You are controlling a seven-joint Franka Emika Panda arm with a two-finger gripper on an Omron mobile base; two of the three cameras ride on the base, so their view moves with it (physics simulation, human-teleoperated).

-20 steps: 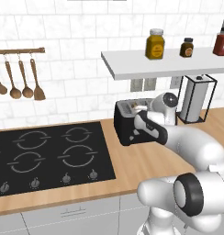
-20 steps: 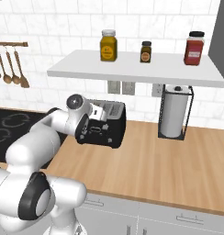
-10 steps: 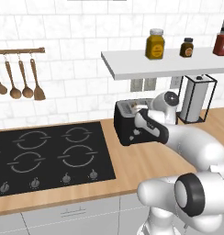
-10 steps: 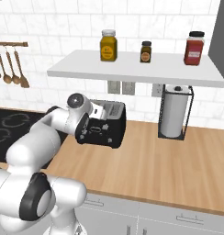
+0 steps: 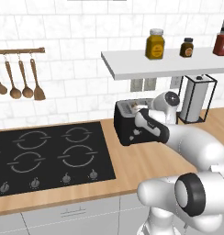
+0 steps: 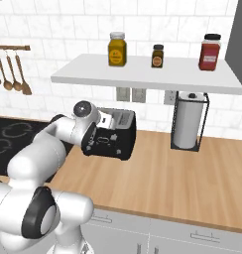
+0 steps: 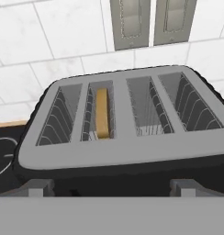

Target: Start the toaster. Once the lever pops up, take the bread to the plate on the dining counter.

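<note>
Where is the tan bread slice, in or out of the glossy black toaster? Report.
In: the tan bread slice stands sunk in the glossy black toaster's second slot.

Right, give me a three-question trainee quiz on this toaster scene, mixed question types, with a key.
1. True or false: the bread sits down inside a slot of the toaster.
2. Multiple choice: the paper towel roll stands A) on the hob, B) on the wooden counter under the shelf, C) on the shelf.
3. Fill in: in the hand view, the bread is in the ____ slot from the left, out of four.

Key: 1 true; 2 B; 3 second. The hand is open at the toaster's front, holding nothing.
</note>
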